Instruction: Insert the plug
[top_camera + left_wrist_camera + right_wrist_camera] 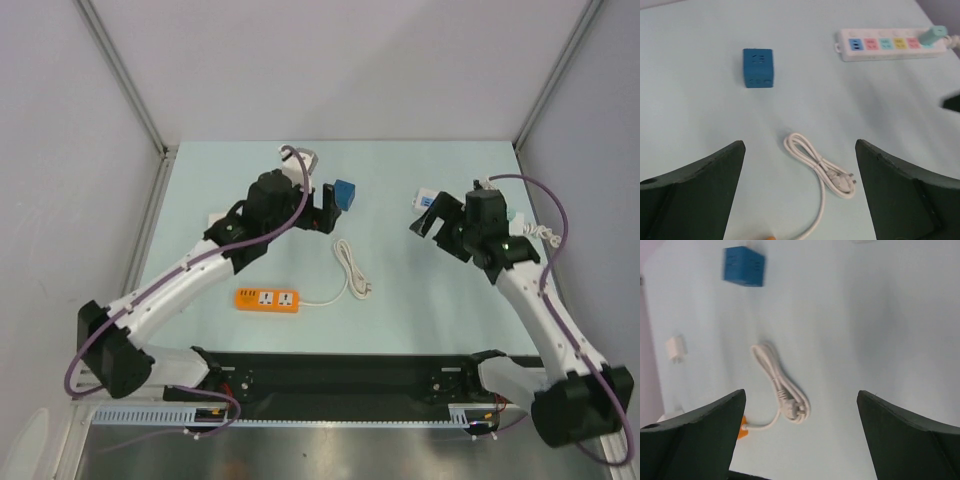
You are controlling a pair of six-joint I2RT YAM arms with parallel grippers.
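Note:
The plug, a small blue cube [345, 194], sits on the table at the back centre, and shows in the left wrist view [759, 68] and the right wrist view [744, 266]. The white power strip [890, 44] with coloured sockets lies to its right, a teal plug [932, 35] standing in its far end. In the top view the strip [425, 201] is mostly hidden under the right arm. My left gripper [323, 206] is open and empty just left of the cube, also in its wrist view [800, 142]. My right gripper [432, 220] is open and empty over the strip, also in its wrist view [801, 392].
An orange power strip [267, 299] lies near the front, its white cable coiled [350, 265] in the middle of the table, also in the left wrist view [822, 165]. A small white square block [675, 347] lies behind the left arm.

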